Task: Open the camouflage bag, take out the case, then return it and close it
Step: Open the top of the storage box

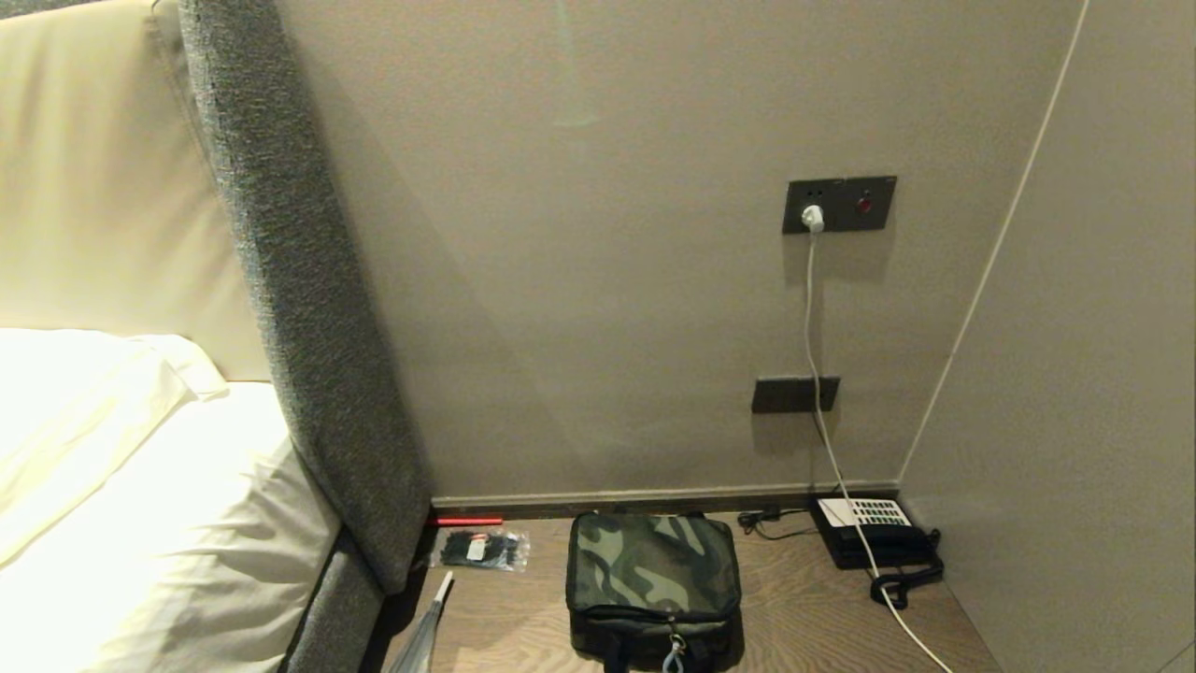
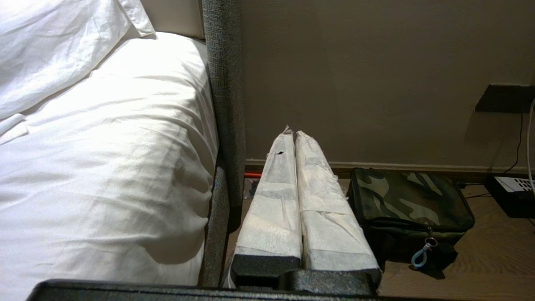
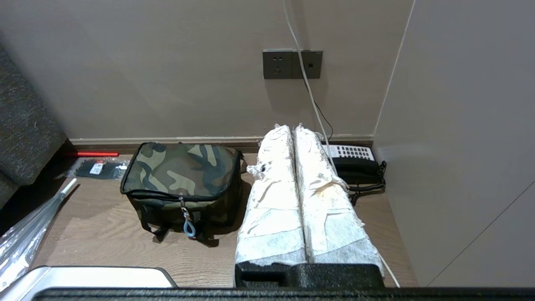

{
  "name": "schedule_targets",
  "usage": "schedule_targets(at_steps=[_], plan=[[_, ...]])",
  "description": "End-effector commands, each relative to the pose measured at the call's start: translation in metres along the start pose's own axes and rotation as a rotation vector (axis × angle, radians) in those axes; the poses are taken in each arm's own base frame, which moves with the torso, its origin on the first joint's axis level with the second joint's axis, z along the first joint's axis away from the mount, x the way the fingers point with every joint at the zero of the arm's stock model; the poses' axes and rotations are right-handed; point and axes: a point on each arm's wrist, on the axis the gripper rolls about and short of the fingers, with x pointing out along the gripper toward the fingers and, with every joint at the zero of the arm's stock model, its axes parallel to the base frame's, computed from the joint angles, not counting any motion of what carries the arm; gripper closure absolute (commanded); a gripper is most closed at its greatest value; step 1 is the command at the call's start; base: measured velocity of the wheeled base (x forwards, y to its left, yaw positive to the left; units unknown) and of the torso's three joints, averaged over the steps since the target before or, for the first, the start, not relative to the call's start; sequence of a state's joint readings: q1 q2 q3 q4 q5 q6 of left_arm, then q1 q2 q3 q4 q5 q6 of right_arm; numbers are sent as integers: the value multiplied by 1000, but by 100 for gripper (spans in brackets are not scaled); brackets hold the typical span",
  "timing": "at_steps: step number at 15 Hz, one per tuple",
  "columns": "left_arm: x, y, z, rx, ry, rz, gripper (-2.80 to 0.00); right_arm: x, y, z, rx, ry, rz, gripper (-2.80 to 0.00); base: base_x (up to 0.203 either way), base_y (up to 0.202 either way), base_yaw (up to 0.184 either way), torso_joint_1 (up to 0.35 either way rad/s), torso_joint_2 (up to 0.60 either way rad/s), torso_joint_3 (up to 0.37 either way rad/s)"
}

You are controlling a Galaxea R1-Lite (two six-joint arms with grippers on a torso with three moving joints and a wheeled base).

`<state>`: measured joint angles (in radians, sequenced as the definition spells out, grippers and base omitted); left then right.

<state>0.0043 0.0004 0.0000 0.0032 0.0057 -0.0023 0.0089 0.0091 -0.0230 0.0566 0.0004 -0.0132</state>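
The camouflage bag (image 1: 653,578) (image 2: 407,200) (image 3: 182,171) stands zipped shut on the wooden bedside surface (image 1: 804,617), a pale blue loop (image 3: 190,228) hanging from its zipper at the front. The case is hidden. Neither arm shows in the head view. My left gripper (image 2: 293,134) is shut and empty, hanging in the air to the bag's left, near the bed. My right gripper (image 3: 292,127) is shut and empty too, raised to the bag's right, in front of the telephone.
A black telephone (image 1: 874,537) with a white keypad and a white cable (image 1: 822,411) lie right of the bag. A clear packet of black ties (image 1: 481,550) and a red stick (image 1: 467,521) lie left. The bed (image 1: 140,505) and its grey headboard side (image 1: 308,308) stand further left.
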Motion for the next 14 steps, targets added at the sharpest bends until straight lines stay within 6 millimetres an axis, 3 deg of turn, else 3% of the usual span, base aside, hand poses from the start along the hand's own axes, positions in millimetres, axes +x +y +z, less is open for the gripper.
schedule_targets(at_steps=[1, 14], plan=[[0, 0, -1, -1, 1, 1, 0, 0, 0, 0, 2, 2, 0, 0, 0, 0, 0, 0, 0, 0], [0, 0, -1, -1, 1, 1, 0, 0, 0, 0, 4, 0, 0, 0, 0, 0, 0, 0, 0, 0]])
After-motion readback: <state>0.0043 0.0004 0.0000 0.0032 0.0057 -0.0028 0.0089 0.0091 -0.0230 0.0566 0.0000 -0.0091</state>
